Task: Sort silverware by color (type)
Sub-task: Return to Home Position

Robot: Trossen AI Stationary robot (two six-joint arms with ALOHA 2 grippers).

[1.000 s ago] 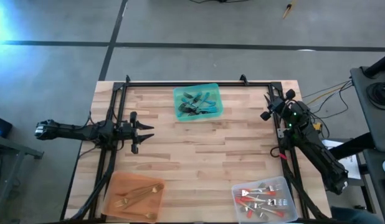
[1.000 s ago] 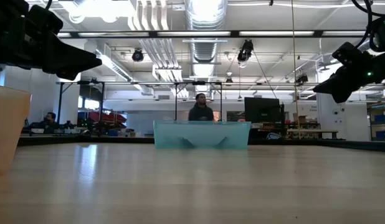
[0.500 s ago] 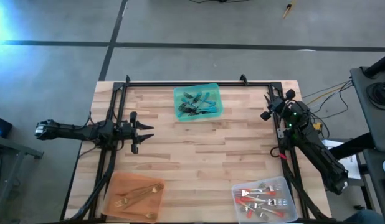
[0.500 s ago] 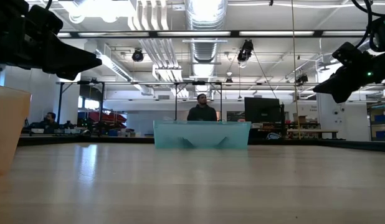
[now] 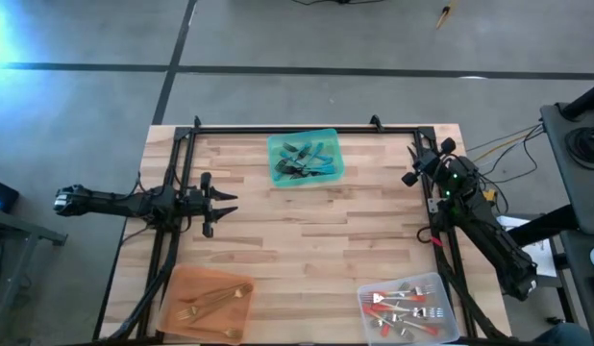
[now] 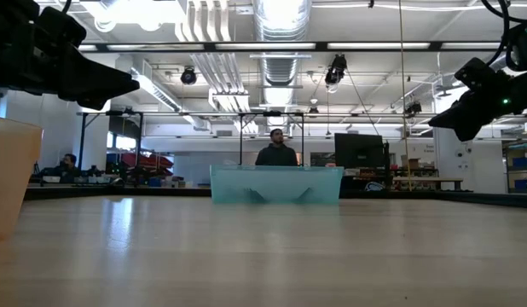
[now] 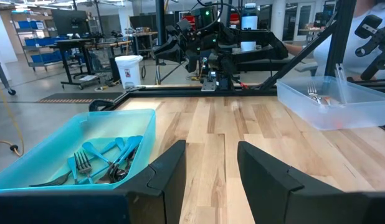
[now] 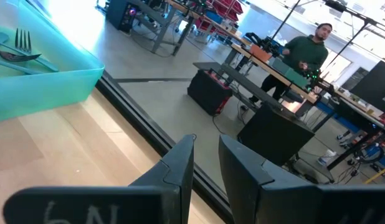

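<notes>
My left fingers (image 7: 171,171) and right fingers (image 8: 180,163) hang spread, empty, at opposite bench (image 5: 307,240) sides. Blue-handled forks (image 5: 299,165) lie in the teal tray (image 5: 273,144) between them, gold pieces (image 5: 215,300) nearer my left, red-handled ones (image 5: 398,306) nearer my right; sorting looks done

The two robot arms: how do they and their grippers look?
Both are slim, matte black and jointed. The left gripper and right gripper each have two angular black fingers. The right arm shows a small green light near its wrist.
</notes>
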